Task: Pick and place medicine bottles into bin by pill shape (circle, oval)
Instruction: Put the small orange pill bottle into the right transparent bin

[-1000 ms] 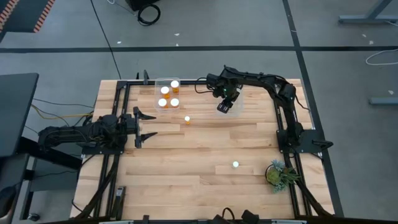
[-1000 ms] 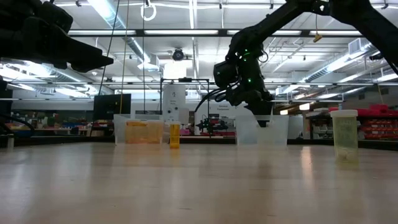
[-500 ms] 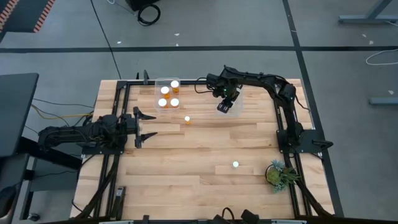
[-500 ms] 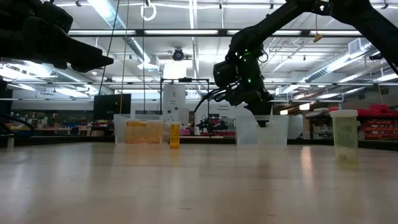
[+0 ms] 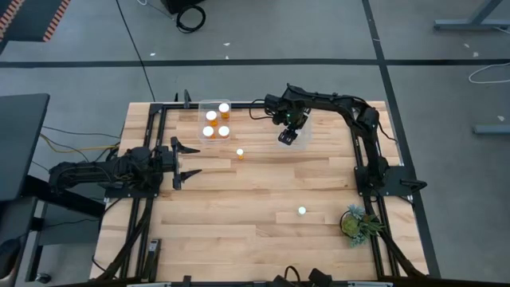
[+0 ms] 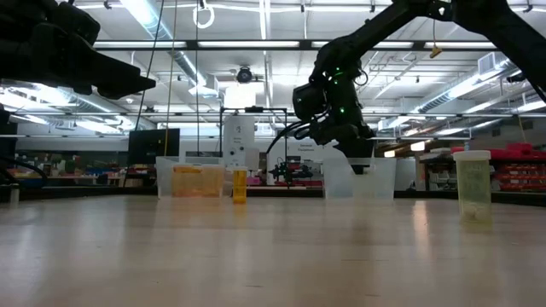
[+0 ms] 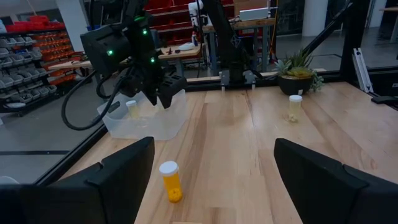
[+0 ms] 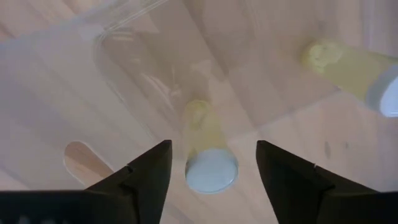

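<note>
My right gripper (image 5: 287, 135) hangs open over the clear right bin (image 5: 301, 134), fingers pointing down. In the right wrist view a pale yellow bottle with a white cap (image 8: 208, 155) stands on the bin floor between my open fingers, apart from both. A second pale bottle (image 8: 354, 68) stands farther off in the bin. The left bin (image 5: 213, 119) holds four orange bottles. An orange bottle (image 5: 240, 153) and a pale bottle (image 5: 302, 211) stand upright on the table. My left gripper (image 5: 187, 157) waits open at the table's left.
A small green potted plant (image 5: 355, 223) stands at the near right corner. Black frame rails run along the table's left and right sides. Bare wood lies between the bins and the near edge, around the two loose bottles.
</note>
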`<state>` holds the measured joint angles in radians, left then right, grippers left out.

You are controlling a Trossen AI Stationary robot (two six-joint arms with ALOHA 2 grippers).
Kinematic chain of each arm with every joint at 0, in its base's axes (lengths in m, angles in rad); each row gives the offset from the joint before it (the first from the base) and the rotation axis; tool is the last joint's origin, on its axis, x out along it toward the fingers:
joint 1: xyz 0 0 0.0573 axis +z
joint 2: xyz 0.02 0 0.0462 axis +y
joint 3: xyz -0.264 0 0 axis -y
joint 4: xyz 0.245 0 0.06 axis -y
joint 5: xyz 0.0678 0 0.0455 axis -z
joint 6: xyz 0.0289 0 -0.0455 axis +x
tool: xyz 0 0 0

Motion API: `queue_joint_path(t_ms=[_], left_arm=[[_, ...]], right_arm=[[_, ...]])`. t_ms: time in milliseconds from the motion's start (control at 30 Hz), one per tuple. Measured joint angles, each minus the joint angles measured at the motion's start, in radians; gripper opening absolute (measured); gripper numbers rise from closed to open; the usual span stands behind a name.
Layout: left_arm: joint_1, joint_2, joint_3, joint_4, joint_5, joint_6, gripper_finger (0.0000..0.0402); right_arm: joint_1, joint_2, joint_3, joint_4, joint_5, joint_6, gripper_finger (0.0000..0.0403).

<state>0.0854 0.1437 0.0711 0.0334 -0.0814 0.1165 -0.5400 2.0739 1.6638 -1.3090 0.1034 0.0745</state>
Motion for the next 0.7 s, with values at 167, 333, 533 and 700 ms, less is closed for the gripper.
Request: queue_joint_path(t_ms=[167, 333, 533, 700], left_arm=[[0.0, 0.0, 0.0, 0.0, 0.0, 0.0, 0.0341], [0.0, 0.0, 0.0, 0.0, 0.0, 0.0, 0.0341], [0.0, 0.0, 0.0, 0.0, 0.0, 0.0, 0.0341], [0.0, 0.0, 0.0, 0.0, 0.0, 0.0, 0.0341]], right_arm=[[0.002, 0.0, 0.0, 0.0, 0.0, -0.015, 0.0252], [0.002, 0.0, 0.028, 0.0, 0.0, -0.016, 0.0259], [0.015, 0.0, 0.085, 0.0, 0.001, -0.016, 0.0259], [0.047, 0.0, 0.131, -0.002, 0.006, -0.023, 0.0259]])
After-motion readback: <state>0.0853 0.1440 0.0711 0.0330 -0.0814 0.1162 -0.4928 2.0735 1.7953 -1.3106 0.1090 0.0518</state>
